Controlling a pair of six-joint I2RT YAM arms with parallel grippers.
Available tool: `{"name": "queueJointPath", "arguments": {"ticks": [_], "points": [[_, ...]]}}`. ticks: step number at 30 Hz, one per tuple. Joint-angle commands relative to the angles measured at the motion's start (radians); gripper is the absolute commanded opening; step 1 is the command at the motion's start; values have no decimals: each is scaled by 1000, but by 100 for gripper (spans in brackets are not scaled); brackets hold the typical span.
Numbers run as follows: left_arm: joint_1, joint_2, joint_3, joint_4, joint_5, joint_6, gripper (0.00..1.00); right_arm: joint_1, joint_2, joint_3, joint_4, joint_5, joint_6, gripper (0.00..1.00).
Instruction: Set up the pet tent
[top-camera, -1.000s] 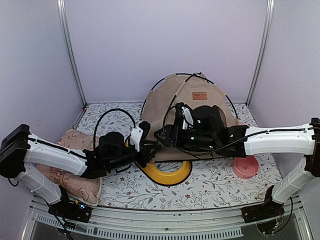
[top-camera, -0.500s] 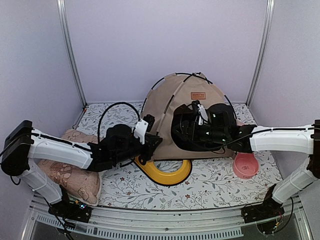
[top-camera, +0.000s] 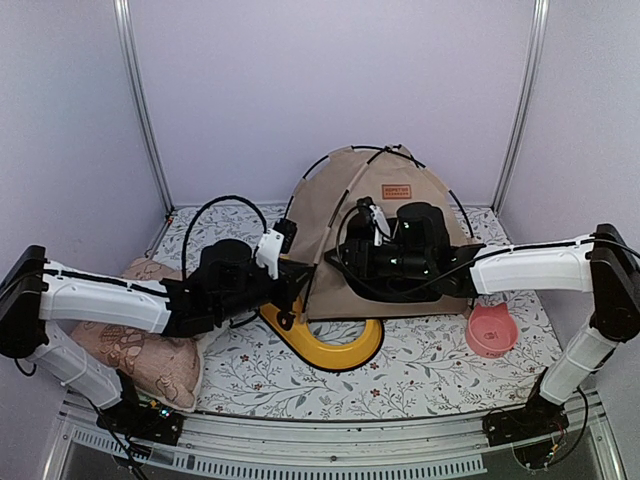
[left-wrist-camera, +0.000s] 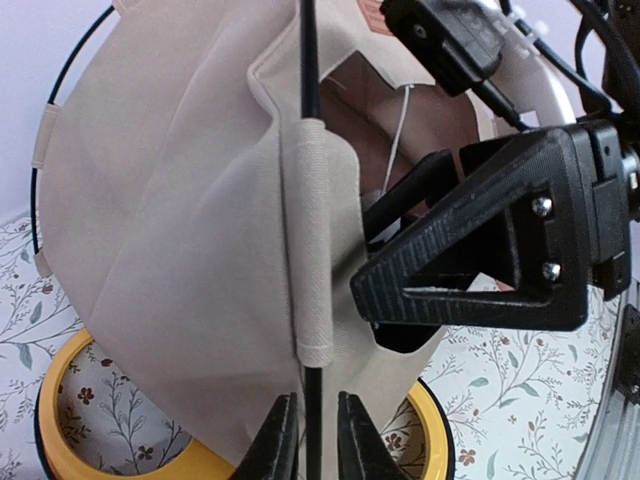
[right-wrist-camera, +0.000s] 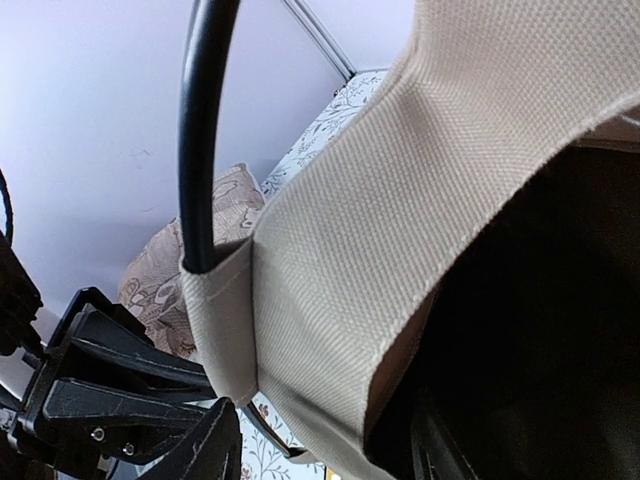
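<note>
one pet tent (top-camera: 335, 210), left gripper (left-wrist-camera: 312, 445) pinching one black pole (left-wrist-camera: 308, 70), right gripper (right-wrist-camera: 320, 450) closing on its fabric, one pink bowl (top-camera: 491, 330)

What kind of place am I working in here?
Probably a lab robot cell, not a home: bare lilac walls framed by metal posts, a floral-cloth worktop, and pet props laid out on it, namely a tent, a cushion and a pink bowl.
</note>
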Motion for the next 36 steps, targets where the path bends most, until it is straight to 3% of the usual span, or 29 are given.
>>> {"name": "queueJointPath", "arguments": {"ticks": [1,8,12,20,31,36], "points": [[43,-1,-12,-45,11,-6,16,-8,38,47,54,-43,4,54],[62,67,30,-46,67,14,14,-8,43,59,56,-54,16,29],[64,72,37,-29,101,18,13,-8,43,61,56,-55,25,20],[66,-5,-11,-47,84,16,22,-8,58,76,52,-60,33,0],[66,-31,-39,-28,208,49,21,-8,68,94,41,-64,42,0],[66,16,1,-51,164,55,18,-7,64,99,31,-62,42,0]]}}
